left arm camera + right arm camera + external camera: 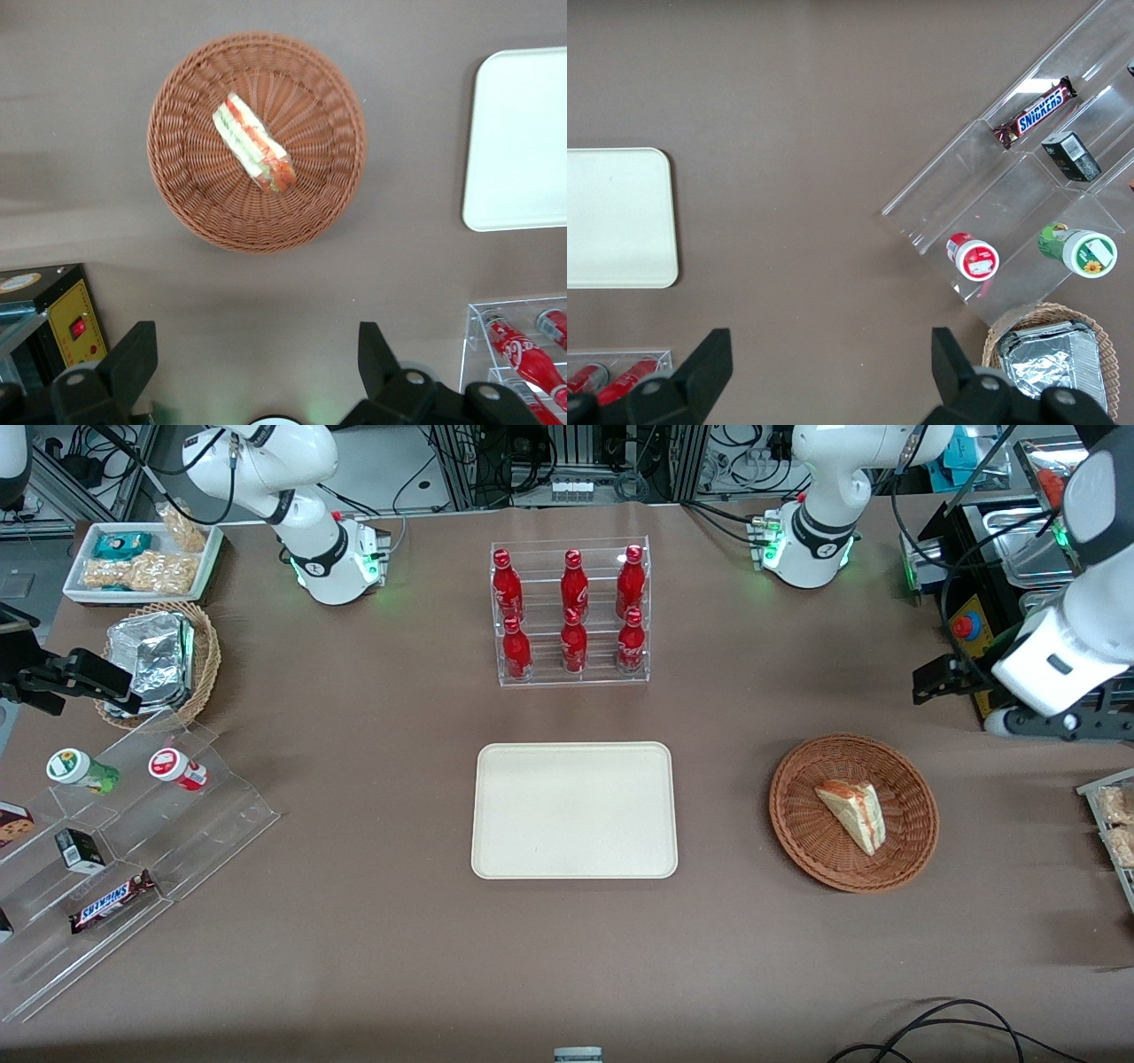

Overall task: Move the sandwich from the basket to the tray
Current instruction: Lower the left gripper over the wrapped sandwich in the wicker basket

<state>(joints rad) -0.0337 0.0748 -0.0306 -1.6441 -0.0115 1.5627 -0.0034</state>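
Observation:
The sandwich (854,812) is a pale wedge with red-orange and green layers. It lies in the round reddish-brown wicker basket (802,837), and both show in the left wrist view: sandwich (252,144), basket (190,199). The cream-beige tray (574,810) lies flat beside the basket, nearer the table's middle, with nothing on it; its edge shows in the left wrist view (518,142). My left gripper (941,679) hangs high above the table, farther from the front camera than the basket. It is open and holds nothing (255,352).
A clear rack of red bottles (571,613) stands farther back than the tray. A black box with a red button (970,629) sits by the gripper. Snack packs (1114,824) lie at the working arm's table edge. A clear stepped shelf (115,833) and a tan foil-pack basket (164,660) stand toward the parked arm's end.

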